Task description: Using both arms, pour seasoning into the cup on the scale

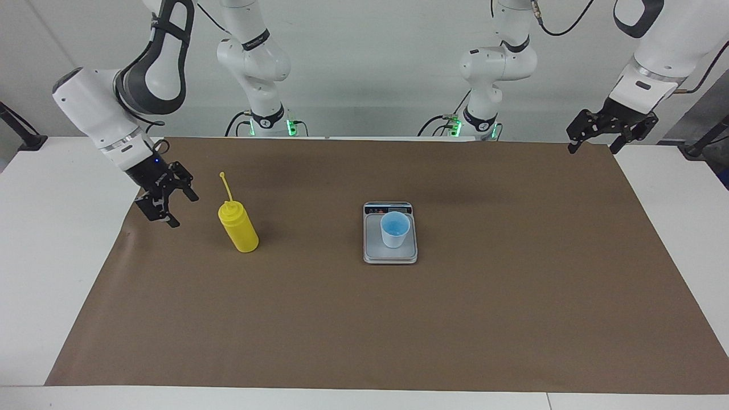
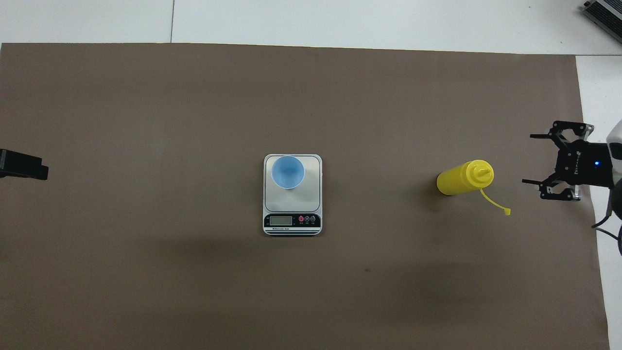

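The yellow seasoning bottle (image 1: 239, 230) (image 2: 459, 179) stands upright on the brown mat toward the right arm's end of the table, its cap strip sticking up. The light-blue cup (image 1: 394, 229) (image 2: 287, 171) stands on the scale (image 1: 376, 251) (image 2: 301, 199) at the middle of the mat, on the part of the plate away from the display. My right gripper (image 1: 183, 210) (image 2: 529, 159) hangs open and empty beside the bottle, clear of it, over the mat's edge. At the other end, my left gripper (image 1: 592, 149) (image 2: 24, 165) waits open and raised over the mat's edge.
A brown mat (image 1: 398, 330) (image 2: 194, 121) covers most of the white table (image 1: 51, 239). Both arm bases (image 1: 267, 122) stand along the table's edge nearest the robots. Nothing else lies on the mat.
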